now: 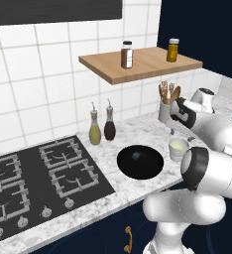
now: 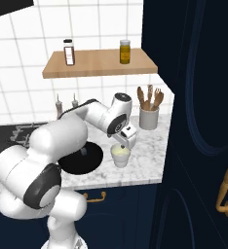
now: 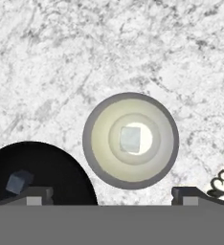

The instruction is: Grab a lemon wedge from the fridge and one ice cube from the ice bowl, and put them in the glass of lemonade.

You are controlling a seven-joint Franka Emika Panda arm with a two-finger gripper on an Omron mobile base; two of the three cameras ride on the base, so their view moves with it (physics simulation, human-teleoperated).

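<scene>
Hand view: gripper point(image 3: 113, 196) spread wide over the glass point(image 3: 130, 140), an ice cube point(image 3: 130, 139) inside (bowl point(image 3: 42, 172) just beside).

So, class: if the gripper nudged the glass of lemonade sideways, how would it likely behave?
The glass of lemonade looks small and upright on smooth marble, so it would probably slide before tipping. It holds liquid and an ice cube, so a sharp push may slosh. Being round, it would likely roll if toppled.
</scene>
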